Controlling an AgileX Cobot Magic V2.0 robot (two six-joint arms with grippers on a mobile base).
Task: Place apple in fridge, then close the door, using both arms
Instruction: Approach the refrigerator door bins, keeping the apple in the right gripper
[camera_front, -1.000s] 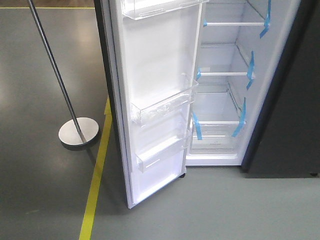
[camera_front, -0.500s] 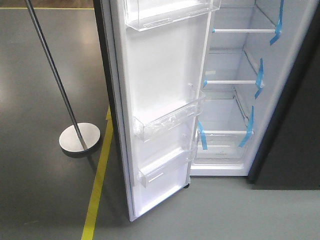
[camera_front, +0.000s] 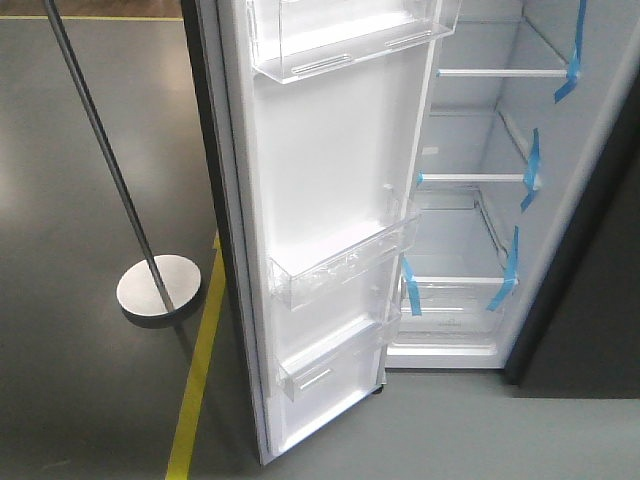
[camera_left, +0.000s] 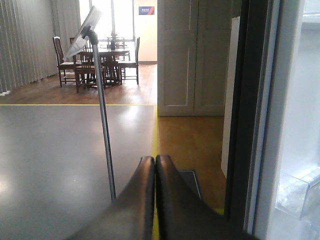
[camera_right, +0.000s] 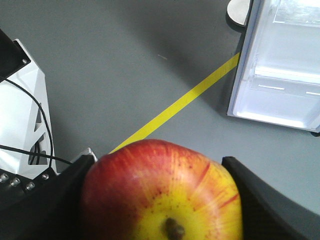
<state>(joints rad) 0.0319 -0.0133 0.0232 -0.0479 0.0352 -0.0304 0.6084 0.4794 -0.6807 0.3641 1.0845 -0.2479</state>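
Right wrist view shows the apple (camera_right: 165, 192) clamped between the black fingers (camera_right: 62, 200) of the right gripper (camera_right: 161, 202), with the open door (camera_right: 280, 65) well beyond the fingertips, up and to their right, across a yellow floor line (camera_right: 175, 110). Left wrist view shows the left gripper (camera_left: 154, 165) with its fingers pressed together on nothing, the door's edge just right of the tips. The front view shows the fridge (camera_front: 470, 140) standing open. The step in hand looks like carrying the apple in; next, the right arm should reach past the door, set the apple on a shelf (camera_front: 475, 178), and only then part its fingers.
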